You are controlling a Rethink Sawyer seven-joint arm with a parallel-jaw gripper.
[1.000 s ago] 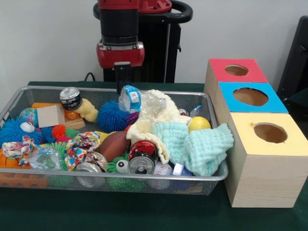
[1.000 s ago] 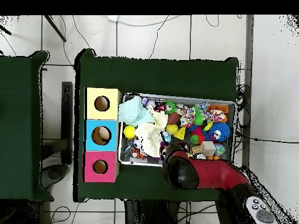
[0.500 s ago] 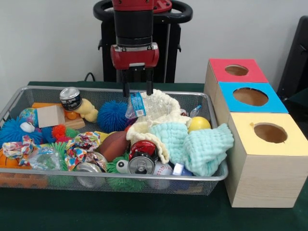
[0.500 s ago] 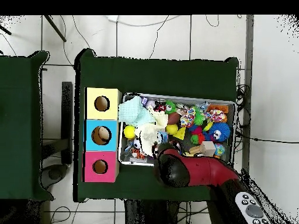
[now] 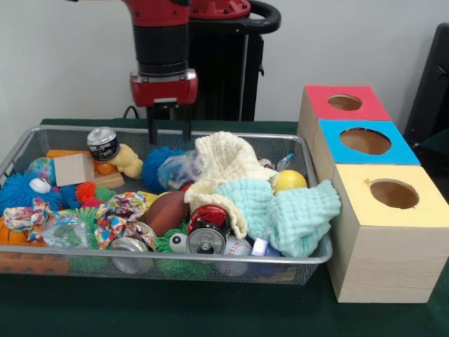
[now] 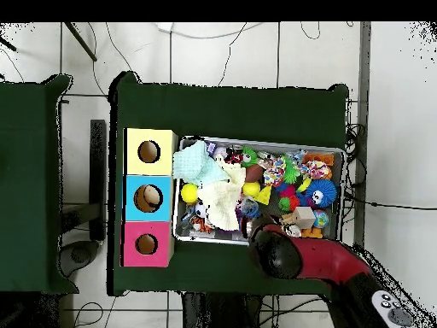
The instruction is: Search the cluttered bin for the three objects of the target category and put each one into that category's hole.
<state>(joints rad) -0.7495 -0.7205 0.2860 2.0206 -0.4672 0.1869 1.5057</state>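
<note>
Above the blue spiky ball (image 5: 160, 168), jaws (image 5: 169, 132) open, empty.

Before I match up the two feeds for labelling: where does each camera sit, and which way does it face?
Front view: low, across the table from the robot, facing it over the bin and boxes; the arm's lower end and the open gripper come down from above.
Overhead view: above the table, looking straight down; the arm reaches in from the bottom edge, hiding the gripper.
Shared: bin, three boxes, cream cloth and arm, turned half round between views.
</note>
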